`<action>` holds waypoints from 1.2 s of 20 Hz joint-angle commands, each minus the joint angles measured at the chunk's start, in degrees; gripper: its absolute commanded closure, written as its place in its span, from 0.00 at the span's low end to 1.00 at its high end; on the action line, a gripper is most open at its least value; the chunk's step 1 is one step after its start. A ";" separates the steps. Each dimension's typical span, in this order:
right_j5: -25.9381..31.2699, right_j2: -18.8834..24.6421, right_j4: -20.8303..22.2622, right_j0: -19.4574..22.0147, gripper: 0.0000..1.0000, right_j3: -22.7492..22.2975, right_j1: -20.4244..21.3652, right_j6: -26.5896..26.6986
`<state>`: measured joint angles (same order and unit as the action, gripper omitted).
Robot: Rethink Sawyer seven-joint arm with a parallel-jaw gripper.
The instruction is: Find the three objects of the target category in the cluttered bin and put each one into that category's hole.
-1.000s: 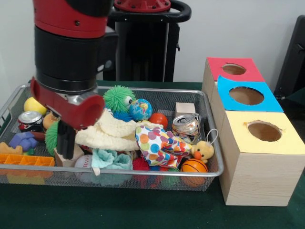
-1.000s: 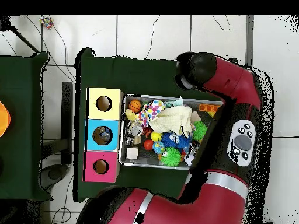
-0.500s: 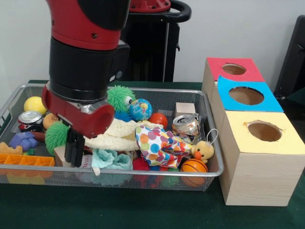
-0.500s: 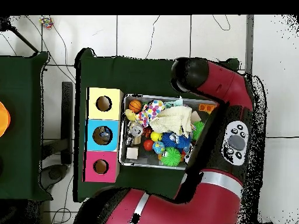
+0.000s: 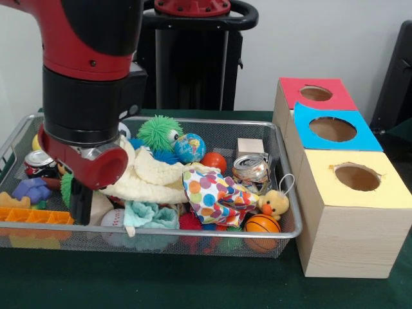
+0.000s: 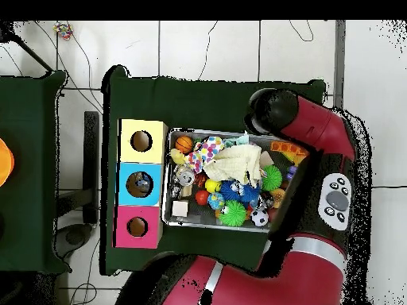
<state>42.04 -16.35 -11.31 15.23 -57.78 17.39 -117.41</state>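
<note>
The silver wire-mesh bin (image 5: 193, 121) is heaped with toys; it also shows in the overhead view (image 6: 211, 132). My gripper (image 5: 80, 201) is above the bin's left end, beside a cream knitted cloth (image 5: 151, 177) and a baseball (image 5: 112, 217). The arm's wrist hides what lies under it. The blue-topped box's round hole (image 5: 333, 129) is right of the bin, between the red-topped hole (image 5: 315, 93) and the yellow-topped hole (image 5: 357, 177). In the overhead view the blue hole (image 6: 141, 183) is at the left.
The bin holds a green spiky ball (image 5: 159, 132), a globe ball (image 5: 189, 147), an orange ball (image 5: 214, 161), a wooden cube (image 5: 250, 147), a crushed can (image 5: 251, 168), a spotted cloth (image 5: 212, 193), a duck (image 5: 275, 203), a basketball (image 5: 261, 224) and an orange tray (image 5: 35, 215).
The arm and gripper have shifted left along the bin's near side, after moving right before that. The small green spiky ball at the left is now mostly hidden behind the gripper.
</note>
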 commanded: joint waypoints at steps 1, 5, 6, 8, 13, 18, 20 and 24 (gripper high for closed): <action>-2.15 4.58 2.43 -0.77 1.00 -10.51 2.47 -2.60; -1.59 3.29 2.36 -2.32 1.00 -11.98 3.39 -4.80; -1.21 3.09 2.24 -2.49 1.00 -11.82 3.33 -5.16; -1.76 2.35 2.40 -3.27 1.00 -12.17 3.39 -6.10; -4.18 1.50 2.53 -4.61 0.00 -13.39 3.37 -7.18; -4.83 1.44 0.58 -5.23 0.00 -14.03 1.68 -10.43; -5.69 1.78 0.40 -5.17 0.00 -14.15 1.06 -10.46; -7.37 2.43 0.12 -4.87 0.00 -14.74 0.04 -10.39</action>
<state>38.26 -17.27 -11.31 9.59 -62.75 19.95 -117.41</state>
